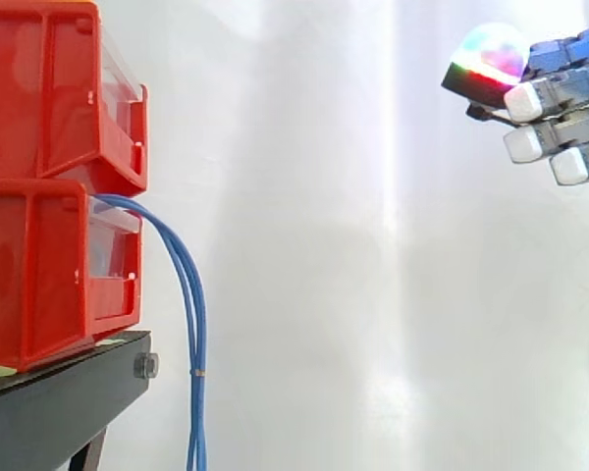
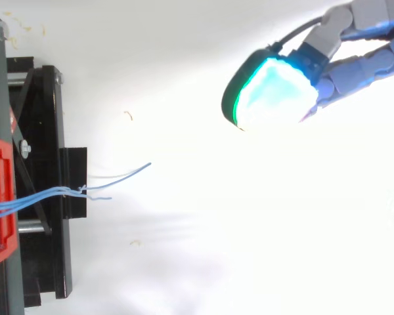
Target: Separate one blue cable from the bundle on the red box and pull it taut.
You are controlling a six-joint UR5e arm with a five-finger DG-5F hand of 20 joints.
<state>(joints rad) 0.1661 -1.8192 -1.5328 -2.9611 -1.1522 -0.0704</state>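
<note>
The cables point(image 1: 197, 334) are blue, the bins point(image 1: 39, 265) red, the stand point(image 1: 59, 412) black

Free room lies between the robot hand point(image 1: 566, 96) and the blue cables point(image 1: 193, 324) hanging past the edge of the black stand point(image 1: 69, 392) — behind them, stacked red bins point(image 1: 49, 186) block passage.

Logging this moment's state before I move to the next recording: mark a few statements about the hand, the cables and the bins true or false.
1. The hand holds a blue cable. False: it hangs apart from the blue cables, holding nothing.
2. The blue cables come out of the lower red bin. True.
3. The cables are pulled taut. False: they droop slack.
4. The upper red bin sits on the lower one, above the black stand. True.
</note>
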